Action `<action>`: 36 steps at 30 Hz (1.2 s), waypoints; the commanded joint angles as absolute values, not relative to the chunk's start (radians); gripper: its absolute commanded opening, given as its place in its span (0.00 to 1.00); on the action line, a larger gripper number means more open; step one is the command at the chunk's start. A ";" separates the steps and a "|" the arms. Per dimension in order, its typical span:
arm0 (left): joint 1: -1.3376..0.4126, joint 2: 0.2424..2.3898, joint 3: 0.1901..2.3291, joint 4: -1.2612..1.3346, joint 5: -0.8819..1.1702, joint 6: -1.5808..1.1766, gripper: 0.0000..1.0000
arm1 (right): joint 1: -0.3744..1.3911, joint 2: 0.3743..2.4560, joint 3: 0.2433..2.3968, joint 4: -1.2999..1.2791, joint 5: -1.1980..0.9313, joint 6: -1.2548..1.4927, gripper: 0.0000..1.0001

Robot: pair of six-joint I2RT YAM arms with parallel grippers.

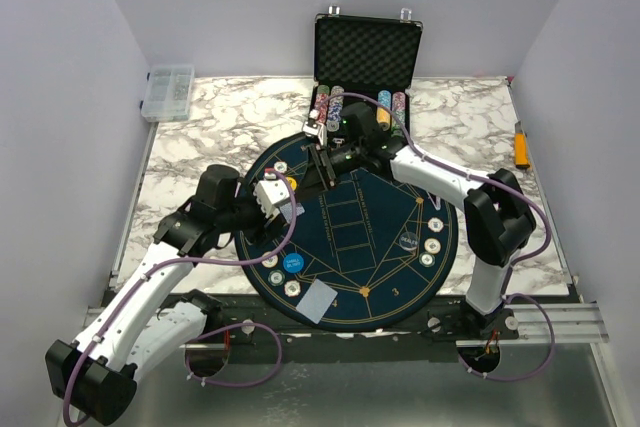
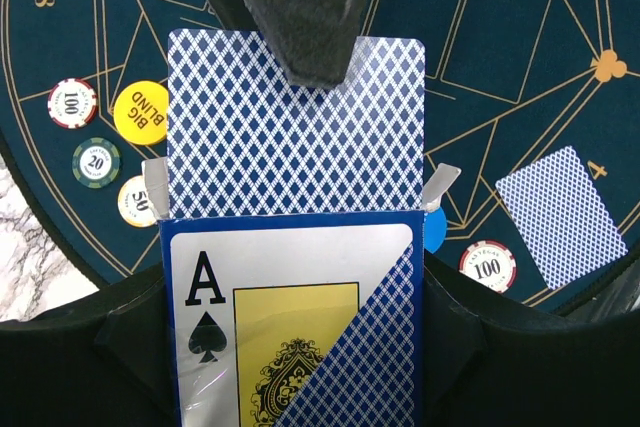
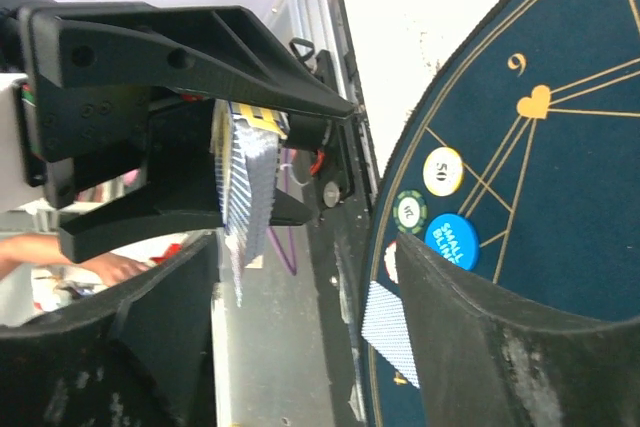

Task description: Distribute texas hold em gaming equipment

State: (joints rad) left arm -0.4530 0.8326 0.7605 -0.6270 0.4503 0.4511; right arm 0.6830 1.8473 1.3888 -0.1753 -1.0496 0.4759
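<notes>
The left tool is clamped on the sides of an open card box, held in the air over the left part of the round mat, which lies mid-counter. One card with a blue diamond back stands halfway out of the box's open end. Its long axis runs in line with the box and points away from the left tool, toward the right tool. The right tool is therefore the nearer one. It meets the card end-on, its fingers apart, one to each flat face, with a gap showing on at least one side. I judge that pulling the card straight out along that axis is the move in hand.

The box front shows "A" over a spade. A yellow disc reads "BIG BLIND" and a blue disc reads "SMALL BLIND". Chips read "100", "20" and "50". A dealt card lies face down by the mat's "4".
</notes>
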 commanded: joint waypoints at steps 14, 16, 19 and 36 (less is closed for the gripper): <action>-0.440 0.815 0.790 -0.578 0.438 0.432 0.00 | 0.722 1.889 1.446 -0.227 -1.073 0.463 0.47; -0.432 0.803 0.769 -0.578 0.448 0.441 0.00 | 0.712 1.878 1.432 -0.229 -1.075 0.469 0.38; -0.424 0.787 0.751 -0.576 0.453 0.442 0.00 | 0.692 1.867 1.420 -0.227 -1.083 0.479 0.32; -0.330 0.766 0.728 -0.566 0.433 0.400 0.00 | 0.547 1.776 1.303 -0.105 -1.129 0.595 0.01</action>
State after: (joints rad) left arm -0.3672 0.7883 0.7269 -0.6266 0.4347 0.4332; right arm 0.5999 1.8465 1.3796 -0.1967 -1.1122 0.5137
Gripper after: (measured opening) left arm 0.668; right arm 0.009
